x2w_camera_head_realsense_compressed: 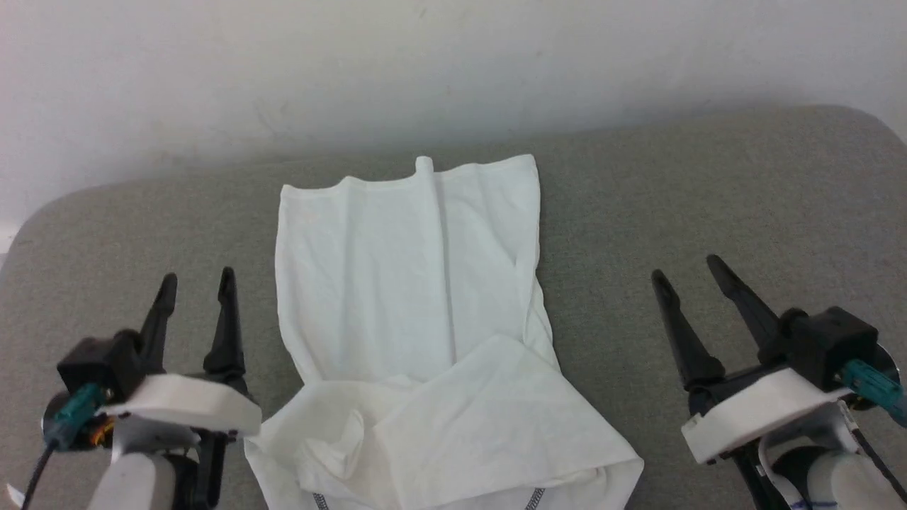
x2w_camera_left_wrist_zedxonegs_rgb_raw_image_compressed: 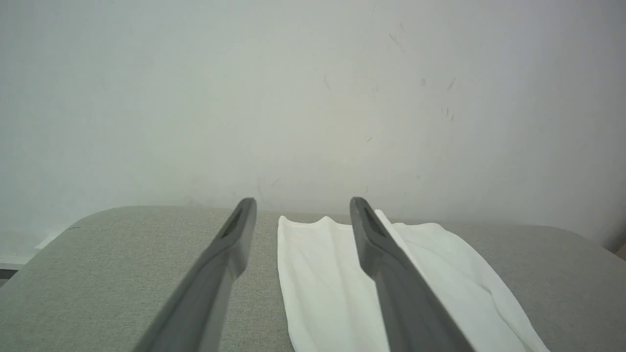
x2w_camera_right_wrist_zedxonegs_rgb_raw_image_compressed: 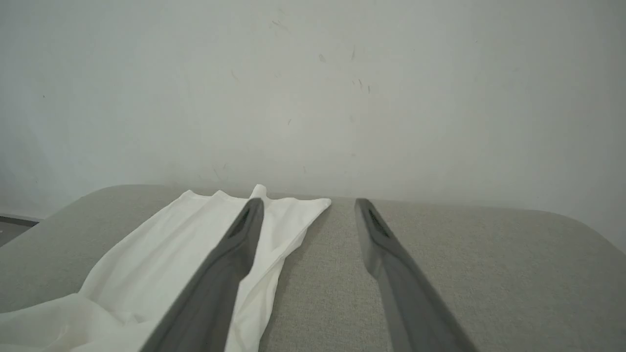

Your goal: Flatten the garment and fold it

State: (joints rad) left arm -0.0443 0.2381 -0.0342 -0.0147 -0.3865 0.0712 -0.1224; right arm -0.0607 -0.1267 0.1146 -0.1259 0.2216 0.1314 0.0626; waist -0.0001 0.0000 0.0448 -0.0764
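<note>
Lying lengthwise along the middle of the grey fabric-covered table (x2w_camera_head_realsense_compressed: 708,212), the white shirt (x2w_camera_head_realsense_compressed: 411,283) runs from the near edge toward the pale wall (x2w_camera_head_realsense_compressed: 425,71) behind. Its far part is spread fairly flat in one narrow panel, with a long crease (x2w_camera_head_realsense_compressed: 446,283) running down the middle and a small bump of cloth on the far hem. Its near part is wider and rumpled: a flap of cloth (x2w_camera_head_realsense_compressed: 489,411) is folded slantwise across it, and soft wrinkles bunch up on the robot's left side. Two short runs of speckled grey-black stitching (x2w_camera_head_realsense_compressed: 535,498) show at the very bottom of the head view.

The left gripper (x2w_camera_head_realsense_compressed: 197,280) sits to the left of the shirt, near its edge but not touching it. Its two dark fingers (x2w_camera_head_realsense_compressed: 227,326) are spread wide with nothing between them. In the left wrist view the shirt lies beyond and beneath the line of the inner finger, apart from it.

The right gripper (x2w_camera_head_realsense_compressed: 684,268) is further out on the right, well clear of the cloth and over bare grey fabric. Its fingers (x2w_camera_head_realsense_compressed: 680,333) are likewise spread wide and empty. Neither gripper rests on the table; both hang well above it.
</note>
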